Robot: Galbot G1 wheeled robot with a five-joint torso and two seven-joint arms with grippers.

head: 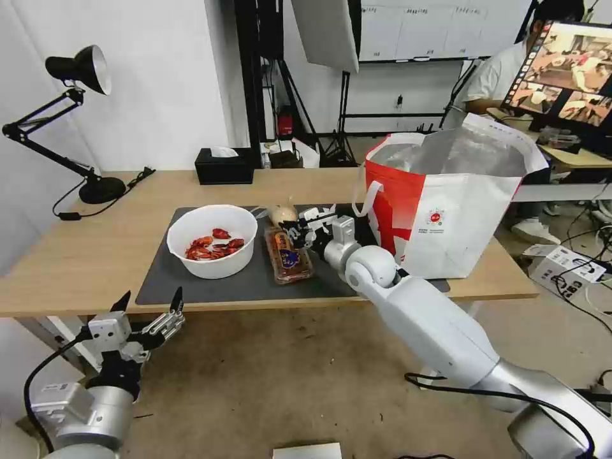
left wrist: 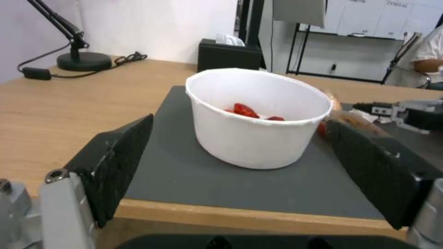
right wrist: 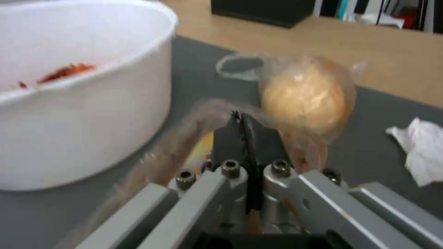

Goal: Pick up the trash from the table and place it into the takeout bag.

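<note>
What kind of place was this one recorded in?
Probably a lab or studio staged as an office: a desk with a lamp, a softbox on a stand behind, and a monitor showing camera feeds.

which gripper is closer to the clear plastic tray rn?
Right. The right gripper sits at the clear plastic tray, fingers shut over its edge on the mat. The left gripper hangs open in front of the table's front edge, well short of it.

Background clutter, spotted at the far edge

A black desk lamp (head: 83, 121) and black tissue box (head: 224, 166) are parked there, well apart.
</note>
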